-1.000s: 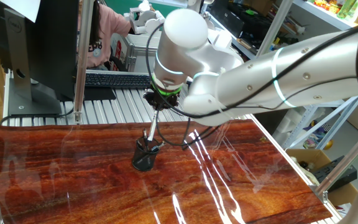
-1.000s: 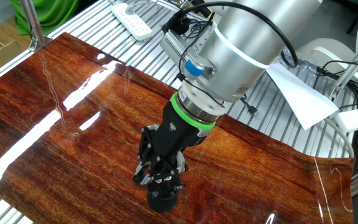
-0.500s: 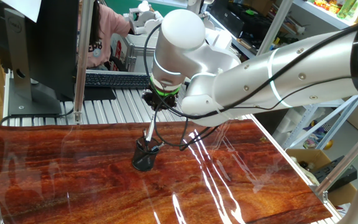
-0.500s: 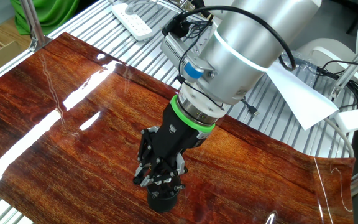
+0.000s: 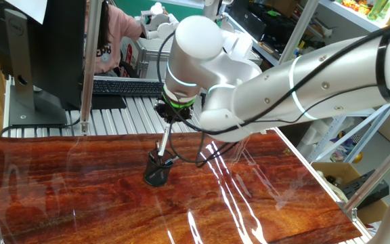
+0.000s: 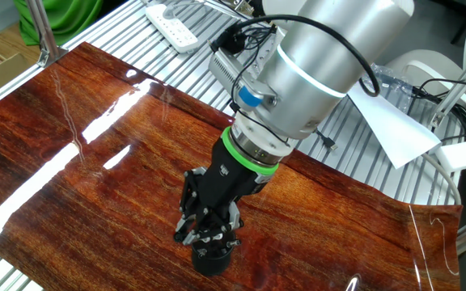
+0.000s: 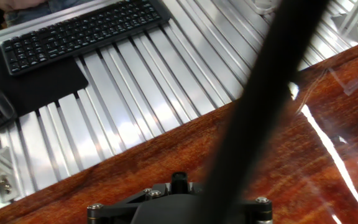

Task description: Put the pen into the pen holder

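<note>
Tilting steeply down over the pen holder [image 5: 157, 173], the tool [image 6: 207, 235] clamps the pen [image 5: 163, 141].

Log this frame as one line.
phase: insertion | slim black-and-silver pen: tilted, lower end in black mesh pen holder | gripper: jaws shut on pen | holder: upright on reddish wood table

Black keyboard [image 7: 79, 31] — ribbed metal bench [image 7: 142, 93], white power strip [image 6: 171, 26]
</note>
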Controlling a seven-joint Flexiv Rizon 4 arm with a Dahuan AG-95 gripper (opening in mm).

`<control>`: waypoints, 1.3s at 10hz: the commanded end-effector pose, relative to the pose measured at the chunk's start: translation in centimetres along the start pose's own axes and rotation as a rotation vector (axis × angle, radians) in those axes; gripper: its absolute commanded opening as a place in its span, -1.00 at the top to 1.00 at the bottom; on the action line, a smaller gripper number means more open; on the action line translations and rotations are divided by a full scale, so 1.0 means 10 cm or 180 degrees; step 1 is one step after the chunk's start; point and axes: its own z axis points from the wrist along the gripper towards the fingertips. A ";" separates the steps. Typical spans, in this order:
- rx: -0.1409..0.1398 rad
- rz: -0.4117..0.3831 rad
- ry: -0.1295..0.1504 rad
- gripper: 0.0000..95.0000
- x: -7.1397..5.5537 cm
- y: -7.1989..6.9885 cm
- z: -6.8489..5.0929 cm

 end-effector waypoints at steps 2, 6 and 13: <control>0.0000 0.0012 -0.0007 1.00 0.02 -0.03 0.04; -0.0012 0.0036 -0.0040 1.00 0.08 -0.03 0.07; -0.0040 0.0063 -0.0112 1.00 0.16 -0.05 0.13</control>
